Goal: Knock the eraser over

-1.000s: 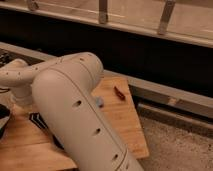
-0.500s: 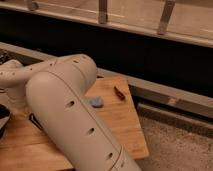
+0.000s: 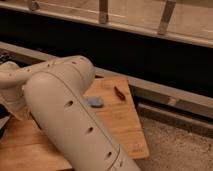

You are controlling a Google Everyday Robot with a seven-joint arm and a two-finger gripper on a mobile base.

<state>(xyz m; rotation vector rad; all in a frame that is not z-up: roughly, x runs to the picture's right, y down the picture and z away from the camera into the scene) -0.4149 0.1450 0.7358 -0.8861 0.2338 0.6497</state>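
One job only: needed to push low and softly at the blue eraser (image 3: 95, 102) lying mid desk (image 3: 125, 132). Could not see the tool behind the big arm (image 3: 70, 120), nor tell whether spread or pressed together.

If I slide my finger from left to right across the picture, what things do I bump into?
Big white robot arm, with its gripper hidden down at the far left, then blue eraser on the wooden table, then small red thing.

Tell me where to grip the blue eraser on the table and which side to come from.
The eraser lies low on the wooden table. Probably pinch its two long edges from straight above; the arm crowds its left. The gripper is out of view.
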